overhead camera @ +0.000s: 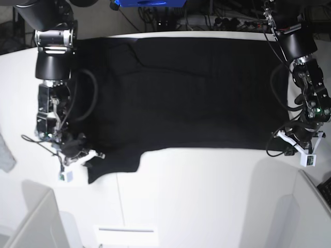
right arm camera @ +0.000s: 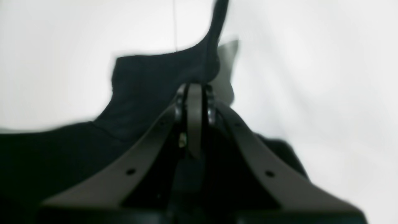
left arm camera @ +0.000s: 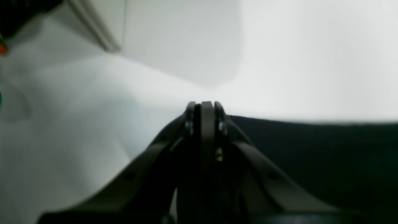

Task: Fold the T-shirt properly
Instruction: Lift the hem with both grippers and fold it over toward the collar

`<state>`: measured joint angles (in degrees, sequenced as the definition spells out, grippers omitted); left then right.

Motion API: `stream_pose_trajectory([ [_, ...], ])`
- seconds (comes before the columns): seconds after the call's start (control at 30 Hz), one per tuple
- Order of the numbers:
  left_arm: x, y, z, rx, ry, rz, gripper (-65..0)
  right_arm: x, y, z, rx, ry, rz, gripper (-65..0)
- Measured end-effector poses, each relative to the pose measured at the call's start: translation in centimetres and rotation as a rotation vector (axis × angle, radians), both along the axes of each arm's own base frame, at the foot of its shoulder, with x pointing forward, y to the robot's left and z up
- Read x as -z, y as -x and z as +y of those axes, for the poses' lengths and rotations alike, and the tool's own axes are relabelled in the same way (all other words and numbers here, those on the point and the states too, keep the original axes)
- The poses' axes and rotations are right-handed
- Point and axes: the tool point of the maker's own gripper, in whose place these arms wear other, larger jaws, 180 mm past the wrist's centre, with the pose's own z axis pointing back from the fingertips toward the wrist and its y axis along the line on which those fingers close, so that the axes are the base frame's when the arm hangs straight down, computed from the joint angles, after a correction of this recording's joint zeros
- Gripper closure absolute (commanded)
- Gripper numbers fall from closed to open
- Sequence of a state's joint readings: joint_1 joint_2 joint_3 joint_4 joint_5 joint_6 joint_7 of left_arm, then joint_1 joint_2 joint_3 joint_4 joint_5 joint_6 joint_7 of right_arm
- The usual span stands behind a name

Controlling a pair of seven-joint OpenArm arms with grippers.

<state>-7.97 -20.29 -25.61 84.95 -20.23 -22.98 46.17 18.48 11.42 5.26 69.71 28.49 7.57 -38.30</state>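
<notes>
Two shut pincers, left [left arm camera: 206, 107] and right [right arm camera: 195, 88], at T-shirt [overhead camera: 196, 93] edges.

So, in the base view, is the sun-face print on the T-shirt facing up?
No, the T-shirt lies spread across the white table showing only plain black cloth, with no print visible anywhere.

Support: white table [overhead camera: 207, 196]
Lying on it: black T-shirt [overhead camera: 196, 93], spread flat over the far half
Left edge: grey cloth scrap [overhead camera: 5, 155]
</notes>
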Motion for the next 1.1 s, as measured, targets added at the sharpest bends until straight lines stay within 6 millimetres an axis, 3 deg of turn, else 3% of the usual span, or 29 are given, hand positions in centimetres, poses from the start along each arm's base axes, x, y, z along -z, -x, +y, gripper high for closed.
stream_pose_trajectory([
  [0.1,0.3,1.2,-0.4,0.016,-0.018,0.011,0.0,0.0,0.8,-1.0,0.004,0.021,0.019,0.0],
  [0.27,0.6,2.8,-1.0,0.036,-0.045,0.055,0.0,-0.1,2.1,0.2,-0.021,0.014,0.017,0.0],
  [0.7,-0.9,5.5,-3.3,0.099,-0.104,0.057,0.0,-0.9,5.4,0.3,-0.041,0.038,0.000,0.0],
  [0.87,-1.1,7.1,-1.1,0.035,-0.131,0.073,0.0,-1.3,6.7,-1.6,0.026,0.020,0.024,0.0],
  [1.1,0.0,9.3,-2.2,0.074,-0.139,0.116,0.0,-2.2,8.6,-1.8,0.022,0.040,0.018,0.0],
])
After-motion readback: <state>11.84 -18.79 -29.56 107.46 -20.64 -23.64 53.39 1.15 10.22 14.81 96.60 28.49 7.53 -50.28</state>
